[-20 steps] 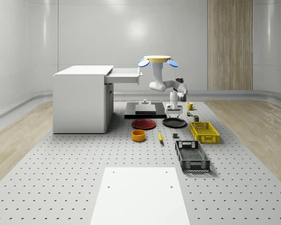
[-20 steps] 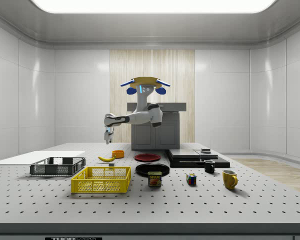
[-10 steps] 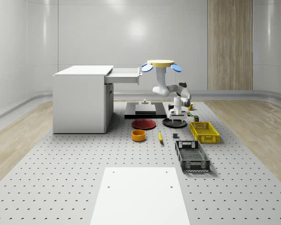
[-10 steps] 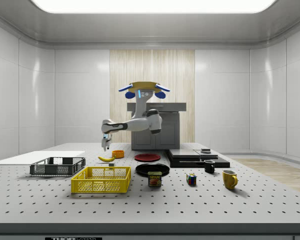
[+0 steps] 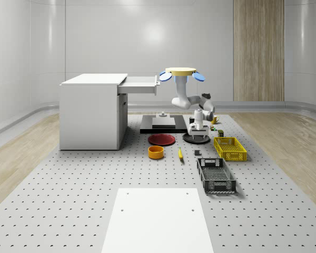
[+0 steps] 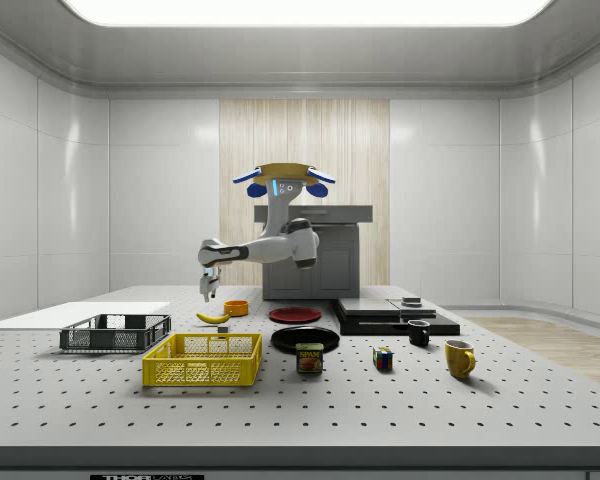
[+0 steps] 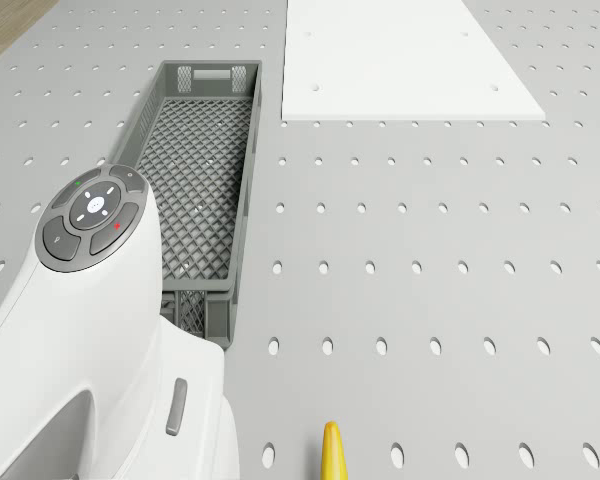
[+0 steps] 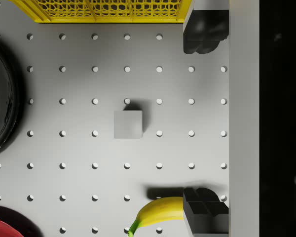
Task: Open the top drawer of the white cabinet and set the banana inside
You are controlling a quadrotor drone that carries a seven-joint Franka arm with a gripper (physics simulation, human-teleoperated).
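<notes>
Whole-scene view: white cabinet [image 5: 92,112] at 9 o'clock on perforated counter [image 5: 68,184], top drawer [image 5: 139,85] pulled out. Drone [image 5: 181,74] hovering just off the drawer front, above black plate [image 5: 196,138] and black platform [image 5: 163,124]. Arm bent down, tool [image 5: 198,132] low over the plate area. Banana [image 5: 180,153] flat on counter approx. 7 o'clock of the plate, between orange bowl [image 5: 156,152] and dark grey crate [image 5: 216,175]. Red plate [image 5: 162,139] beside black plate; yellow basket [image 5: 230,148] at 3 o'clock of it.

Side view: drone hovering in front of cabinet, arm stretched toward the view's left, tool [image 6: 209,291] pointing down, above banana [image 6: 214,317], clear gap between the two. Orange bowl just behind banana.

Drone view: white arm housing in foreground, grey crate [image 7: 202,170] beside it, banana tip [image 7: 332,452] near frame edge, white slab [image 7: 405,55] beyond.

Wrist view: tool [image 8: 205,128] spread wide, nothing gripped; fingertips [image 8: 205,30] dark. Banana [image 8: 158,214] partly hidden behind one fingertip, not between the two. Small grey block [image 8: 128,124] on counter, centre. Yellow basket, black plate and red plate at edges.
</notes>
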